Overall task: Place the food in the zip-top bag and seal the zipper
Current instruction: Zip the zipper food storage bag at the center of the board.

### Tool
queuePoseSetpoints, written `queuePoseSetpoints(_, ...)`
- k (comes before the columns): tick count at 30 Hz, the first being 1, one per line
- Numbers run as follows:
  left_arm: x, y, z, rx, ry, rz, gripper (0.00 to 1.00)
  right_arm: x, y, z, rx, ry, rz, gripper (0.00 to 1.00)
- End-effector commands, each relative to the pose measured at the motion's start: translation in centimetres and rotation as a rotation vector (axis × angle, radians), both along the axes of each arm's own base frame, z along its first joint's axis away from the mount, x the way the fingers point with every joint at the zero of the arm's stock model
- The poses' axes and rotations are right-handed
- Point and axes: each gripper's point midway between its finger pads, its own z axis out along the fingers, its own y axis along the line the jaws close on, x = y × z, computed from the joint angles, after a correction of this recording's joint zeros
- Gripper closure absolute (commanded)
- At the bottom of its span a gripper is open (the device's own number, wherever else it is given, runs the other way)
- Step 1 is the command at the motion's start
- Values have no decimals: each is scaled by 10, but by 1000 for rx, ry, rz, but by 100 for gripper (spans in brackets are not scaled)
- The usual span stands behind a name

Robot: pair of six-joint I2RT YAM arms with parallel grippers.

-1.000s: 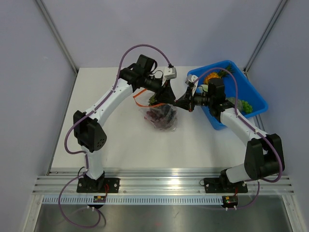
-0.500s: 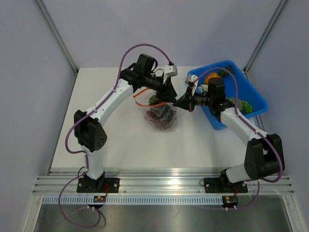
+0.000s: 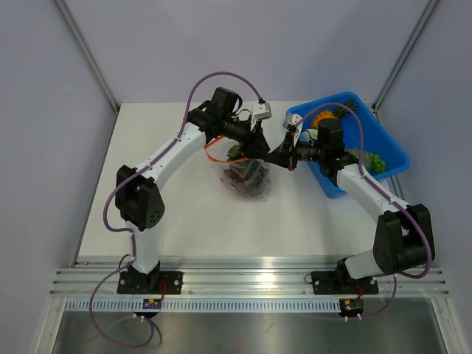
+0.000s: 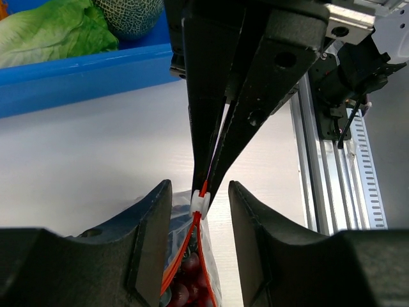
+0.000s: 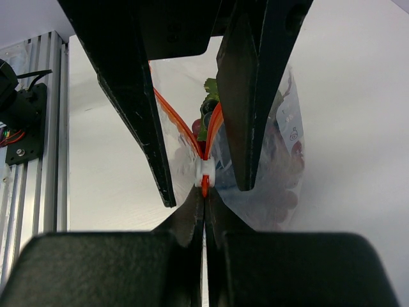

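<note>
We see the crinkly clear plastic zip-top bag (image 3: 247,179) lying near the middle of the white counter (image 3: 192,221), with both arms meeting just beyond its far edge. The right end effector (image 5: 204,204) is closed, its two black fingers pinched together on the end of the thin orange-red zipper strip (image 5: 182,128), just beside the small white slider (image 4: 200,201). The left end effector (image 4: 199,192) is open. Its two fingers stand on either side of that slider and the strip, and we cannot tell whether they touch it. On the bag side of the slider the two orange-red halves of the zipper spread apart, so the mouth is unsealed there. Inside the bag we make out dark purple-red toy grapes (image 4: 186,289) close under the zipper and a green leafy piece (image 5: 208,86) farther in, and a small white label shows through the plastic on the right wrist view. To the right of the bag, at the far right of the counter, sits the blue plastic bin (image 3: 330,188), well apart from the bag. The right arm reaches across the bin's left end. In the bin we see a pale green lettuce leaf (image 4: 51,29), a netted green melon (image 4: 128,13) and a bunch of light green grapes (image 3: 376,161).
</note>
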Motion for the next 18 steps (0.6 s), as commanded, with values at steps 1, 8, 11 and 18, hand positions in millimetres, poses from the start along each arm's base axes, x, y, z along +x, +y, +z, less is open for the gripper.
queuePoseSetpoints(1,2,2,8,-24,-22,0,57,-1,5,32,33,-101,26,100)
queuePoseSetpoints(8,2,4,2,-11,-7,6,64,4,3,33,32,-112,-9,100)
queuePoseSetpoints(11,2,5,2,-11,7,10,81,8,1,32,31,-119,-42,100)
queuePoseSetpoints(18,-1,9,6,-24,25,2,100,22,-8,31,34,-142,-161,100)
